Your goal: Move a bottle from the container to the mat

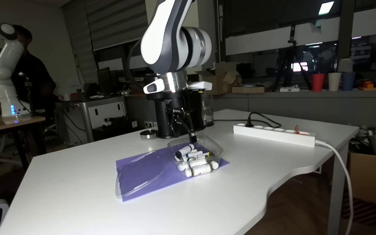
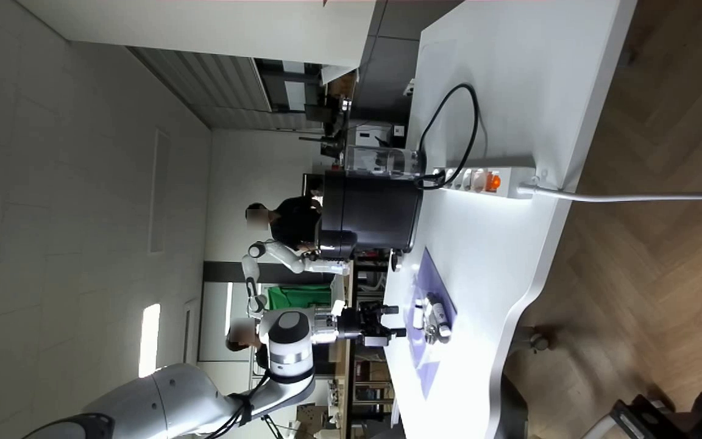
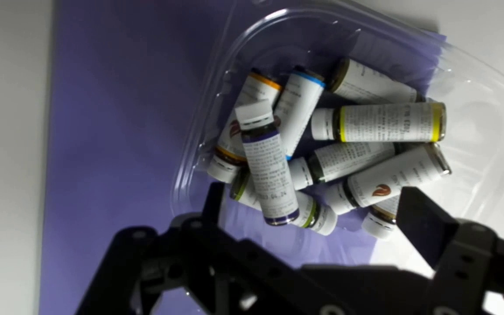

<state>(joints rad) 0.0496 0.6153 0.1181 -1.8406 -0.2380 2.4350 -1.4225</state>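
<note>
Clear container (image 3: 479, 144) straddling mat (image 3: 112, 122) edge, bottles (image 3: 274, 175) within, lid (image 1: 142, 176) beside, gripper (image 3: 312, 199) spread above

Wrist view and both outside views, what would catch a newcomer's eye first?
Probably the jumble of white-labelled bottles, lying crisscross in the clear container in the wrist view. Next, the purple mat, flat on the white table and partly under that container. Then the open gripper, hanging above the bottles.
</note>
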